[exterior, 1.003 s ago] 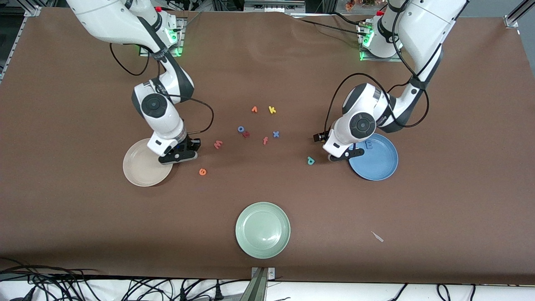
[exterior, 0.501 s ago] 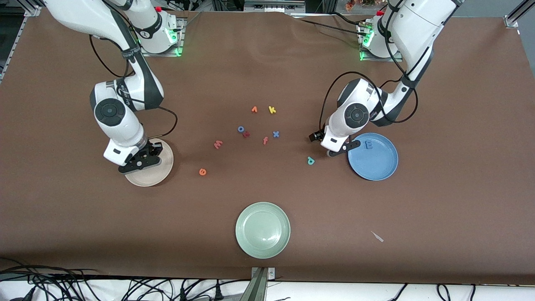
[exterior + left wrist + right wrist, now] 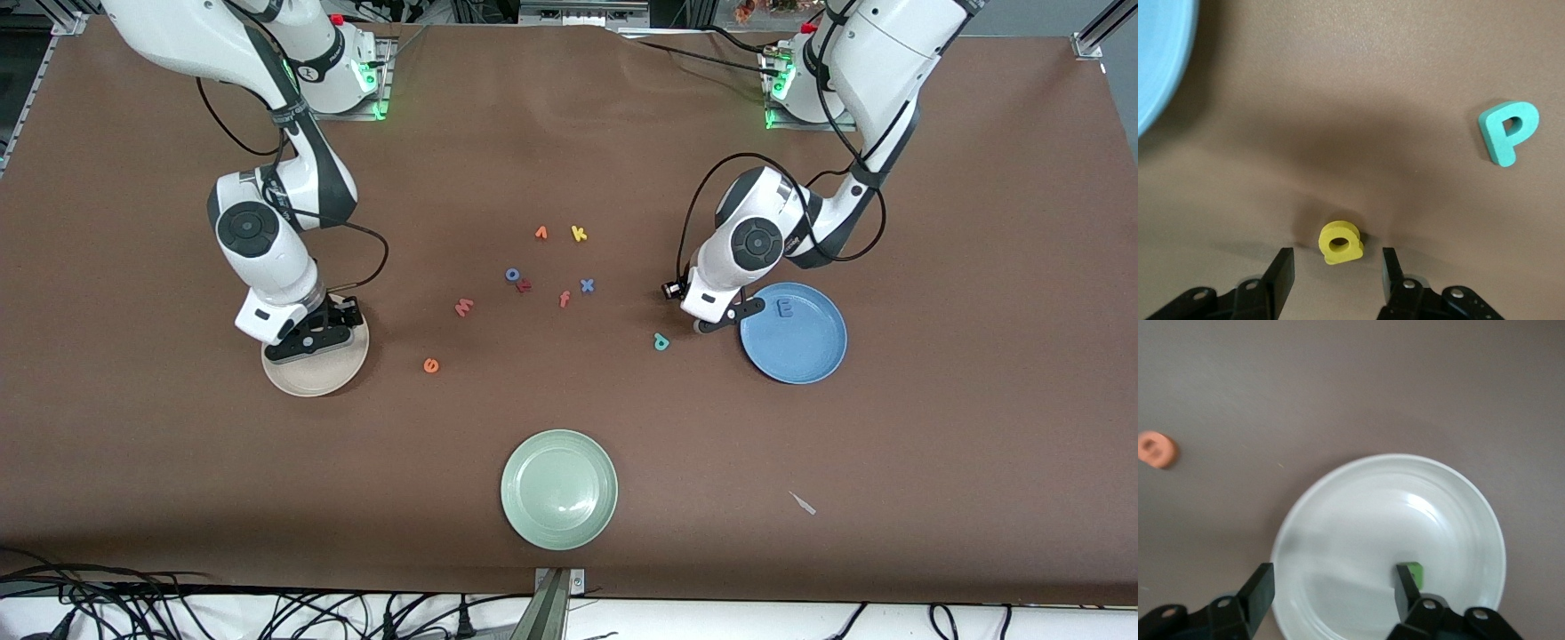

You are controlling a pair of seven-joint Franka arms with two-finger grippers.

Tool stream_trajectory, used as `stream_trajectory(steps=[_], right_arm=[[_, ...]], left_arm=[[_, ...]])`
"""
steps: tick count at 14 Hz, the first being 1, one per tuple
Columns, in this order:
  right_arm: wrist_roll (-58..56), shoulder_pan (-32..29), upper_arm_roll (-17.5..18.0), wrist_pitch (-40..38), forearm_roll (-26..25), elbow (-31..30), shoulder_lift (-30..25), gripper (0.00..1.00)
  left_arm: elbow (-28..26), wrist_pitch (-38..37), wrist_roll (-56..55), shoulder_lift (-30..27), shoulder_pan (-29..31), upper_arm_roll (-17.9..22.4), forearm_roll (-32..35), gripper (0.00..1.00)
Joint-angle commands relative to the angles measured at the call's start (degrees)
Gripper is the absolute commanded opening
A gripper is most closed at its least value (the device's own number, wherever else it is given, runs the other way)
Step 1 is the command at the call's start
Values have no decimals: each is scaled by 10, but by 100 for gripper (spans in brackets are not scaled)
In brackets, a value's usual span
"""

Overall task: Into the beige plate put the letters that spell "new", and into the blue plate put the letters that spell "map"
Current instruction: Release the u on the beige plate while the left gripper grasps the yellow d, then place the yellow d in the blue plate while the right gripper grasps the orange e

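The beige plate [image 3: 311, 378] lies under my right gripper [image 3: 307, 345]. In the right wrist view that gripper [image 3: 1331, 581] is open over the plate [image 3: 1358, 513], and the dark green n [image 3: 1414, 574] sits right beside one fingertip. The orange e [image 3: 431, 364] and the pink w [image 3: 463, 308] lie on the table toward the middle. My left gripper [image 3: 718, 322] is low over the table beside the blue plate [image 3: 800, 351], which holds the blue m [image 3: 784, 308]. Its fingers are open on either side of the yellow a [image 3: 1341, 241], with gaps on both sides. The teal p [image 3: 661, 340] lies close by.
A cluster of loose letters lies mid-table: orange v [image 3: 540, 233], yellow k [image 3: 579, 234], blue o [image 3: 513, 274], a red letter [image 3: 524, 285], orange f [image 3: 564, 299], blue x [image 3: 587, 285]. A pale green plate [image 3: 558, 489] sits nearest the front camera. A small white scrap [image 3: 803, 503] lies near it.
My right gripper swung from the beige plate's inner edge to over the plate and opened. My left gripper came down beside the blue plate toward the table and its fingers narrowed.
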Motion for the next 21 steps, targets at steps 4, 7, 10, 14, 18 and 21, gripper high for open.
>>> stream_trajectory(steps=[4,7,10,14,18,21], right_arm=[[155,24,61,-45,12,65,30,82],[200,28,62,3,12,106,88,82],[231,36,64,3,12,139,114,81],[252,36,64,44,11,165,161,80],[267,49,64,70,12,159,170,75],[267,49,64,68,11,150,164,69]], left_arm=[[-6,20,-1,4,-2,5,8,33],[1,8,3,1,-3,7,8,3],[31,-75,2,-18,5,6,80,1],[113,-203,37,-24,6,9,108,2],[160,-225,195,0,77,16,144,3],[171,-192,234,29,93,16,160,8]])
